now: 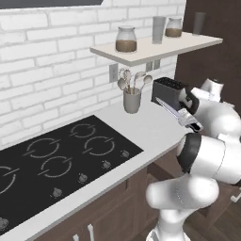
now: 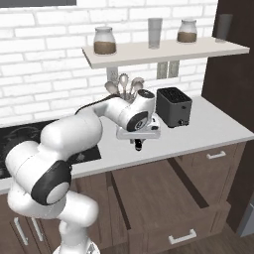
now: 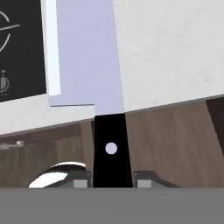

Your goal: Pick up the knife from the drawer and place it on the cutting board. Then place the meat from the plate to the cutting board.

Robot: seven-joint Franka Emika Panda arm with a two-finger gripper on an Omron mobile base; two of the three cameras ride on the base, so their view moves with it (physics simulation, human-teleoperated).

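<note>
Hand view shows the gripper (image 3: 112, 183) clamped on the black handle of the knife (image 3: 85, 52), blade out over the counter (image 3: 175, 52) (drawer (image 2: 163, 198) open below); a thin grip might let it swivel or drop.

both base views look forward and down over the worktop (image 1: 141, 127) from behind the arm, sharing toaster (image 2: 173, 106) and shelf (image 2: 163, 49); hand view sits close above the worktop edge.

White counter (image 2: 213, 129): toaster (image 2: 173, 106), utensil crock (image 1: 132, 100), cooktop (image 1: 56, 162).
</note>
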